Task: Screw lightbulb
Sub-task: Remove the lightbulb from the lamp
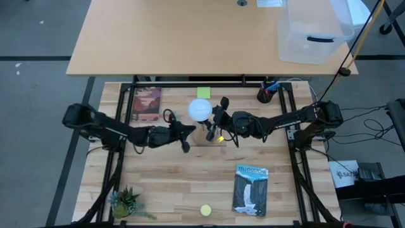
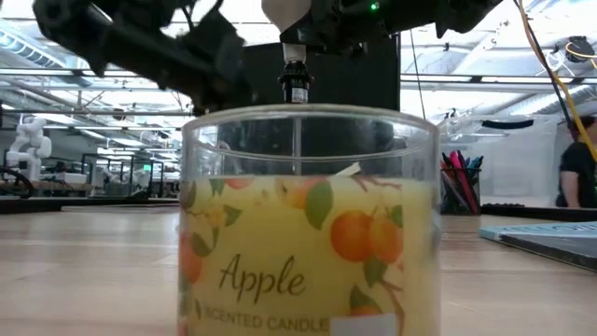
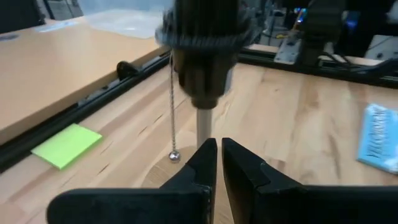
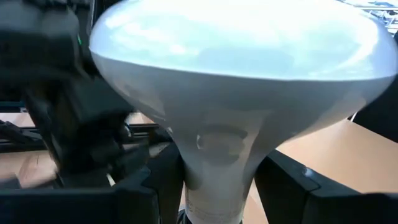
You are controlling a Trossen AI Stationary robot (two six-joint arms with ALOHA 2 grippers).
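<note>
From the desk's [image 1: 164, 183] left edge in the high view, the left arm reaches toward the middle, passing just below a reddish book [image 1: 147, 103]. A small plant [image 1: 126, 204] stands at the near left corner. The left gripper [image 1: 184, 145] lies just left of the lamp; its wrist view shows its fingers [image 3: 198, 163] closed on nothing, tips pressed almost together right before the lamp's thin stem [image 3: 203, 126]. A bead chain [image 3: 172, 106] hangs from the dark socket [image 3: 204, 56] above, ending in a small ball near the stem.

At the centre, the bulb [image 1: 200, 109] sits upright over the socket, dome up, with a green note [image 1: 203, 92] on the desk behind it. In the low view the bulb's neck [image 2: 294, 51] stands right on top of the socket, seen above a glass candle jar [image 2: 308, 224] labelled Apple. The yellow candle stands at the near edge.

The right gripper [image 1: 218, 120] comes in from the right, and its wrist view shows its fingers [image 4: 286, 180] on both sides of the bulb's neck, gripping it below the dome. Farther right lie a blue book [image 1: 250, 189] and a pen cup [image 1: 266, 94].
</note>
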